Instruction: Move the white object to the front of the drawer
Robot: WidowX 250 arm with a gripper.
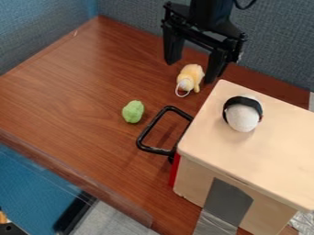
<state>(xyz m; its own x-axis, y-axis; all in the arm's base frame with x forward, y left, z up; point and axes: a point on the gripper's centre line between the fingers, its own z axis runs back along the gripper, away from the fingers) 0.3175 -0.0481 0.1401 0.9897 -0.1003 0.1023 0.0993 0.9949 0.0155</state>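
Observation:
The gripper hangs at the top centre, open, its two fingers spread apart above the back of the table. A white rounded object with a black band around it lies on top of the light wooden drawer box, to the right of and below the gripper in the view. The drawer's black handle sticks out from the box's left side, over the table.
A yellow-orange toy with a white loop lies on the brown table just below the gripper. Left of the handle sits a green lump. Grey fabric panels stand behind the table.

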